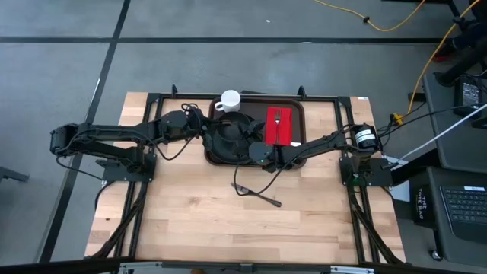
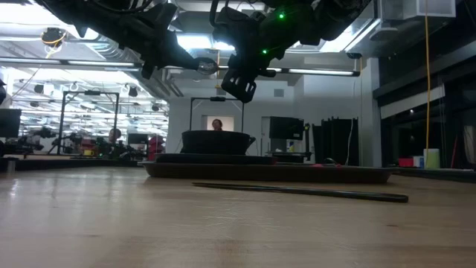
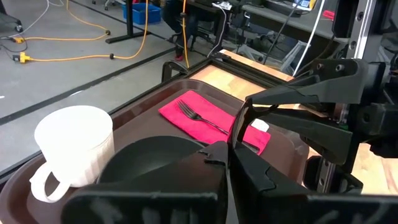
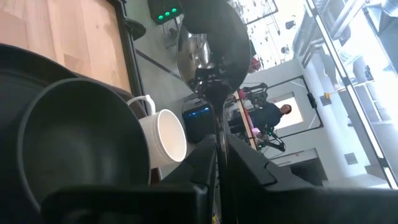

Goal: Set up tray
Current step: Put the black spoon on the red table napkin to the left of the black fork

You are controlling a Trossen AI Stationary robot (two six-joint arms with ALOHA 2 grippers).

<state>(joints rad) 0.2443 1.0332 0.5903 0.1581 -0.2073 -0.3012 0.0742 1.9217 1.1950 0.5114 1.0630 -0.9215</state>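
We judge the spoon step underway: our right hand (image 4: 217,146) grips a spoon (image 4: 208,50) over the bowl (image 4: 81,137). Next we must lay it on the tray (image 1: 295,106), toward three o'clock by the fork (image 1: 278,116); our left hand (image 3: 227,165) still holds the spoon too.

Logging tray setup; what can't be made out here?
High view: round black bowl on the dark brown rectangular plastic tray, partly covered by both arms.
Low view: red cloth napkin and metal fork, behind the tray's rim.
High view: thin dark utensil beside tray, too small to identify.

Hidden and cut-off parts

From above, both arms cover much of the tray (image 1: 293,106) and the black bowl (image 1: 228,133) at its nine o'clock side; the slim dark utensil (image 1: 259,195) on the table is too small to identify.
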